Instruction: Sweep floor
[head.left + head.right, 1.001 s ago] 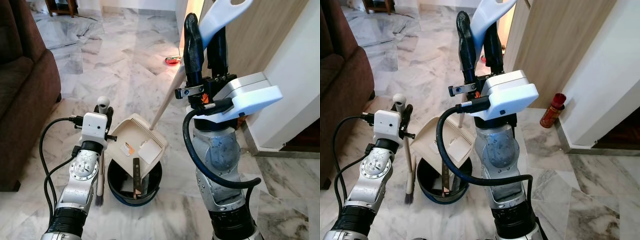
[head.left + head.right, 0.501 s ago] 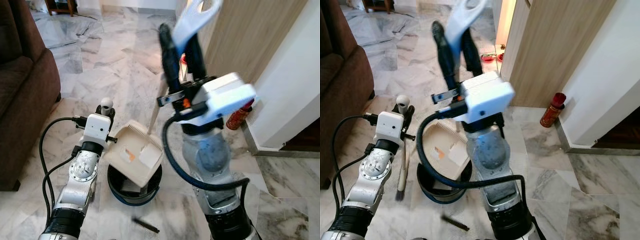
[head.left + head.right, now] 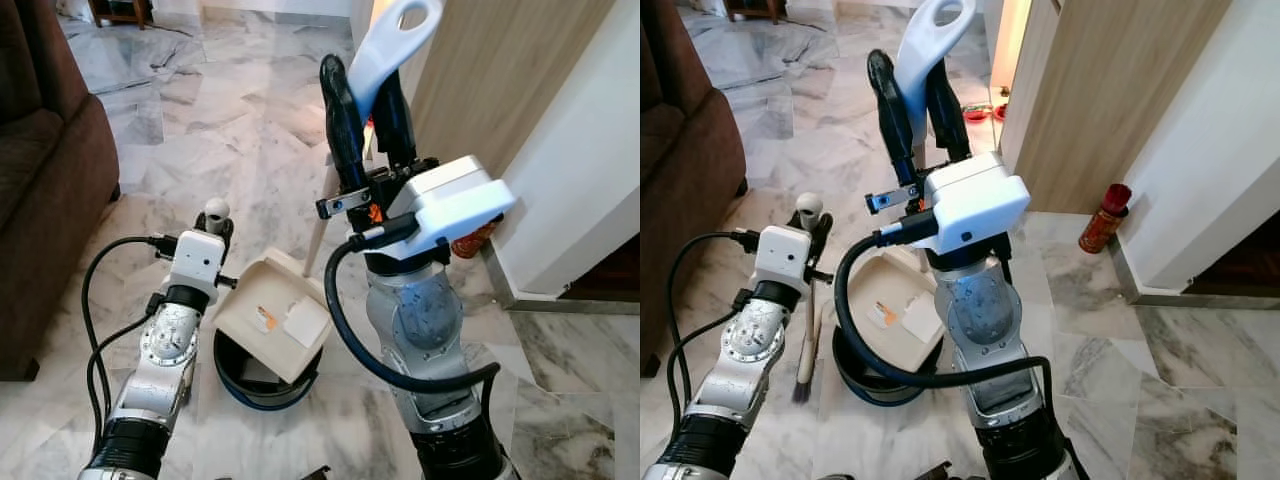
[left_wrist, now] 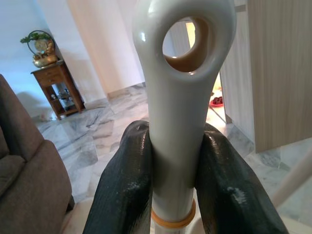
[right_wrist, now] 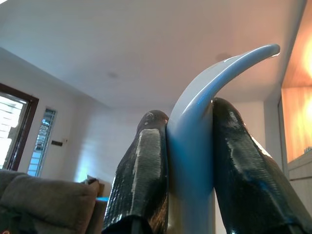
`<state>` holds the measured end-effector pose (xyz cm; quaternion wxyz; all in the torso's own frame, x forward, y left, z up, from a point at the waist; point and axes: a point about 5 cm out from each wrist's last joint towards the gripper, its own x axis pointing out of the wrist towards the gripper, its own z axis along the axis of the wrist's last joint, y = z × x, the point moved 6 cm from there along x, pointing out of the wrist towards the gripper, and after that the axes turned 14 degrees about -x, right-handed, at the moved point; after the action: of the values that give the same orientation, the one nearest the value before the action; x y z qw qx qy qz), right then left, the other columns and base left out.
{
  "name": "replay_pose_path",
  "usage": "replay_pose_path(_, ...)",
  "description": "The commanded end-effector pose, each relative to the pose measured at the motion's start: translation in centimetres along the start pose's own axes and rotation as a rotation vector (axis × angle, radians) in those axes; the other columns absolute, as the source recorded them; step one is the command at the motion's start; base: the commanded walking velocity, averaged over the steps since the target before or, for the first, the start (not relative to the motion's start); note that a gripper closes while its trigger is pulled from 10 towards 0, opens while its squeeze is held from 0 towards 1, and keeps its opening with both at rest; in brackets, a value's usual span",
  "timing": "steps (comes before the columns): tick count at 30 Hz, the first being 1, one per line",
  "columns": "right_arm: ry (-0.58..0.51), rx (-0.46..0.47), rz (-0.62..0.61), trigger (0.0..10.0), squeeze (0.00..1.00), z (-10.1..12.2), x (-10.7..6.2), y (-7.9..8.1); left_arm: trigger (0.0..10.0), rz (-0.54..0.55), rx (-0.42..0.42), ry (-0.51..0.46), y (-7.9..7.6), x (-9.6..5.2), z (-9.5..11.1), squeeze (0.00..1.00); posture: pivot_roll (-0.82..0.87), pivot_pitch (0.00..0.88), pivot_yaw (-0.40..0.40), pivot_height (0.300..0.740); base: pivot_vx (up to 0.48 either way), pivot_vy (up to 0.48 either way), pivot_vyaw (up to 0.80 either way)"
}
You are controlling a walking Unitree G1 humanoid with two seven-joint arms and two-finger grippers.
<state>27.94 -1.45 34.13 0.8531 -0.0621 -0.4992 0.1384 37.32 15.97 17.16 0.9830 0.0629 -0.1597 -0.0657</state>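
Change: since half a second ago the dustpan tray [image 3: 272, 318] lies flatter over the bin [image 3: 262, 372], and the dark stick-like scrap [image 3: 316, 471] on the marble floor [image 3: 240, 110] sits nearer the lower edge of the head views.
Sofa: brown sofa [image 3: 45, 190] stands well to the robot's left.
Right gripper: right gripper [image 3: 368, 105], raised high, is clenched on the dustpan handle [image 3: 392, 40], a long pole with a white looped grip.
Left gripper: left gripper [image 4: 176, 180] is clamped around the brush handle [image 4: 178, 105], holding the small brush [image 3: 807, 345] upright beside the bin.
Risk: tilting the tray off the bin rim could tip debris onto the floor; one scrap already lies outside.
Views: the left wrist view shows a wooden side table [image 4: 56, 85] with an ornament; the head views show a red canister [image 3: 1103, 218] by the wall.
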Motion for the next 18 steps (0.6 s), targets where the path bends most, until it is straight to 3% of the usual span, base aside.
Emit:
replay_pose_path(1,-0.141,0.006,-0.027,10.0,0.00,3.4,0.7,-0.2,10.0,-0.040,0.050,-0.065,-0.6,0.2,1.5,0.00,0.23,0.149,-0.098,0.740,0.000,0.000,0.00)
replay_pose_path(18,-0.238,-0.022,0.044,10.0,0.00,5.7,-0.1,2.1,10.0,-0.047,0.063,-0.066,-0.6,0.1,1.5,0.00,0.23,0.152,-0.098,0.740,0.000,0.000,0.00)
